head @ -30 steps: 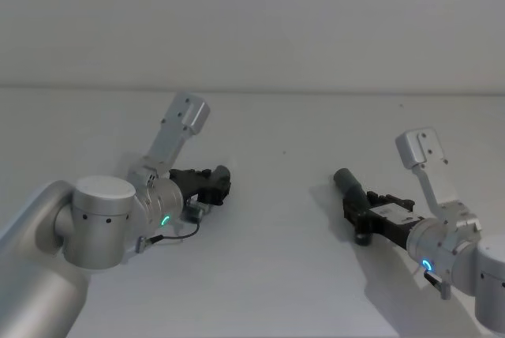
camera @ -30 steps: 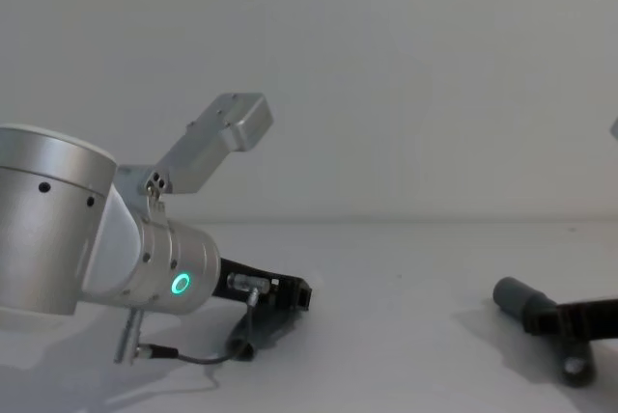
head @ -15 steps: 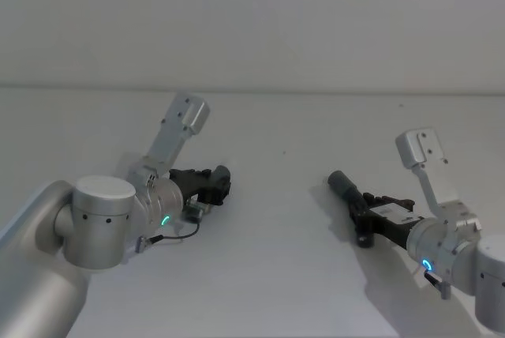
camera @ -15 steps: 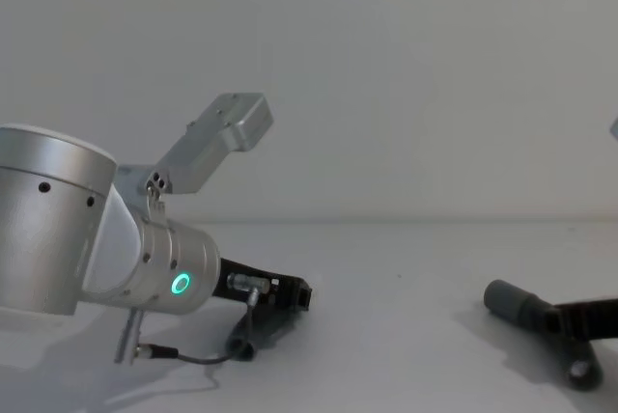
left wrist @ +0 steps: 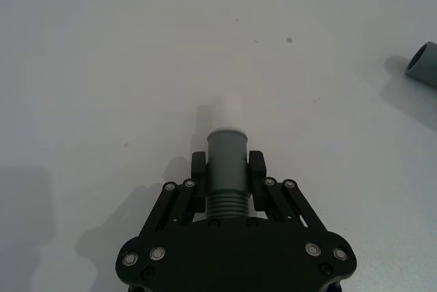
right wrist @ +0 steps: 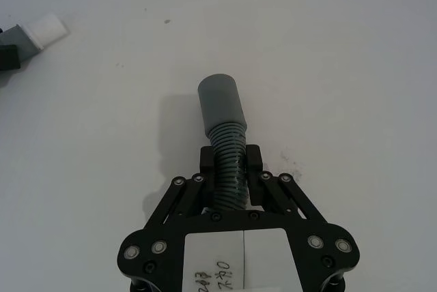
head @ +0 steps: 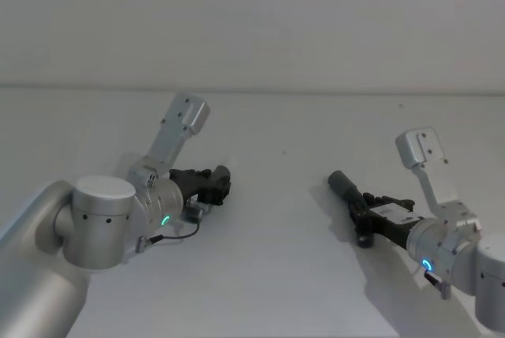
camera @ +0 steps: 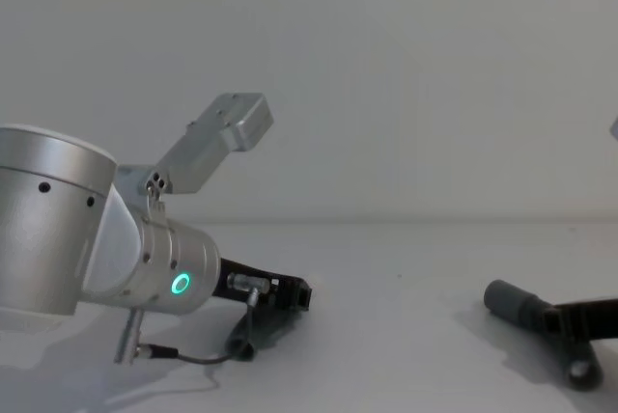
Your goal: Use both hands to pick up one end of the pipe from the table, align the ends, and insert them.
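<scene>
Grey ribbed hose is clamped in both of your grippers. Your left gripper (left wrist: 227, 164) is closed narrow around the shorter piece (left wrist: 226, 196), its fingers (left wrist: 198, 166) pressing where the ribs meet the smooth cuff (left wrist: 227, 150), and the white tip (left wrist: 227, 110) juts out past them. From the head camera, that gripper (head: 211, 182) sits at about 8 o'clock from the middle of the table (head: 276, 275), with its nose aimed toward 3 o'clock.

Your right gripper (right wrist: 231, 159) grips the longer piece (right wrist: 229, 183) on its ribbed section, just behind the cuff (right wrist: 220, 104). In the head view it (head: 361, 212) lies at about 4 o'clock, with that cuff (head: 342, 183) pointing toward 11 o'clock. The chest view shows this cuff (camera: 506, 299) low over the table, a shadow beneath it.

The two ends are well apart, with bare table between them, and are not lined up.
</scene>
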